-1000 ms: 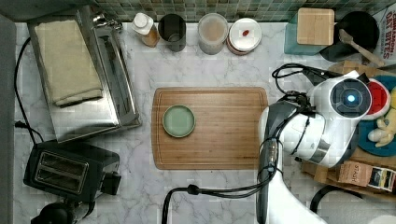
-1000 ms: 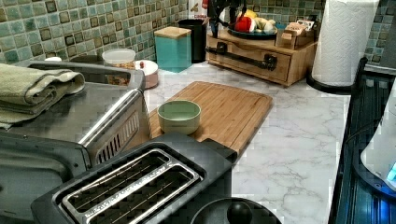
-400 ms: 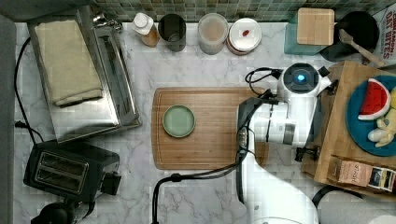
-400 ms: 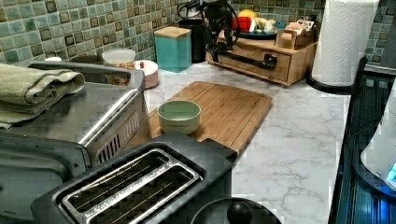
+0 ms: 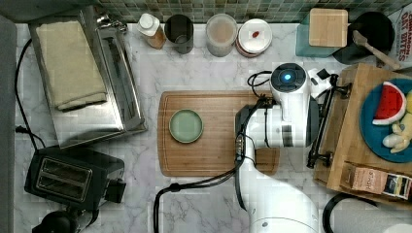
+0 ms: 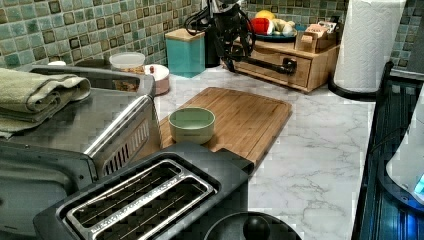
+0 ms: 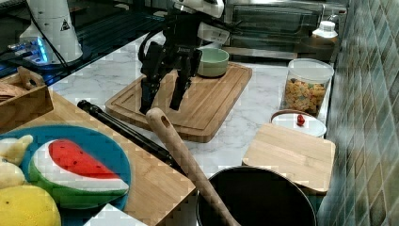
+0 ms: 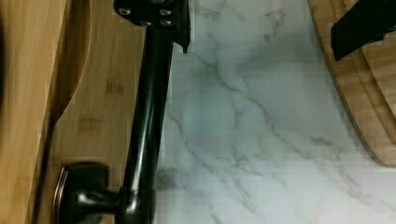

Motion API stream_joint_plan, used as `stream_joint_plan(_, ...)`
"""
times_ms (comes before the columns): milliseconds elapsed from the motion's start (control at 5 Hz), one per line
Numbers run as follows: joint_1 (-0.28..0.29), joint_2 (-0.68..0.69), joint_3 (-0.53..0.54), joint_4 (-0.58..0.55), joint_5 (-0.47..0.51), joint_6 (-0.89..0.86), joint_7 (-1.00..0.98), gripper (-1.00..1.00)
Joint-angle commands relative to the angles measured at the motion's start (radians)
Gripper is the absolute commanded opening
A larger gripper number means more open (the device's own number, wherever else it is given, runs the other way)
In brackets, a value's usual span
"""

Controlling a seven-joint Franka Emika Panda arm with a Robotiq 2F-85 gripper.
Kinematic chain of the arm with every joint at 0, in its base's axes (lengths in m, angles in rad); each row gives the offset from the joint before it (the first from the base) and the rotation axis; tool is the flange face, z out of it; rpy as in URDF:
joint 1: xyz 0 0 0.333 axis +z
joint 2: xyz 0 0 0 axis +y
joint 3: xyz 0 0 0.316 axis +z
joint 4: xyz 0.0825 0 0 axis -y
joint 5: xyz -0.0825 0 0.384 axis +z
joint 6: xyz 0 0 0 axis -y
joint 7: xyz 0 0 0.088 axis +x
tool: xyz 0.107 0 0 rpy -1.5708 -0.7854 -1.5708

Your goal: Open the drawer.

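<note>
The drawer is the light-wood front of a wooden box unit, at the top view's right. Its long black bar handle faces the cutting board. My gripper hangs open, fingers pointing down, over the marble strip between board and drawer, near one end of the handle. In the wrist view, one fingertip sits right over the bar and the other fingertip is over the board's edge. Nothing is held.
The cutting board carries a green bowl. A toaster oven and toaster stand at the top view's left. Jars line the back wall. A blue plate of toy fruit sits on the box; a black pot is beside it.
The arm has swung from above the wooden box toward the top view's left and now stands in front of the drawer, with the gripper lowered by the handle.
</note>
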Motion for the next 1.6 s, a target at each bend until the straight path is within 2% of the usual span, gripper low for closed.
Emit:
stream_joint_plan(200,-0.047,-0.029,-0.071,0.081,-0.051,0.090,0.035,1.00)
stream_joint_plan(400,-0.047,-0.031,-0.080,0.071,-0.039,0.092,0.041,1.00)
stream_joint_plan(600,-0.057,-0.022,-0.071,0.068,0.021,0.076,0.022,1.00)
stream_joint_plan(1000,-0.104,-0.007,-0.034,0.006,0.120,0.164,-0.026,1.00)
stream_joint_plan(1200,-0.133,-0.006,-0.005,-0.014,0.140,0.181,-0.030,1.00)
stream_joint_plan(1400,-0.131,-0.002,-0.002,-0.023,0.153,0.185,-0.024,1.00)
stream_joint_plan(1600,-0.110,0.041,-0.019,0.008,0.104,0.162,0.003,1.00)
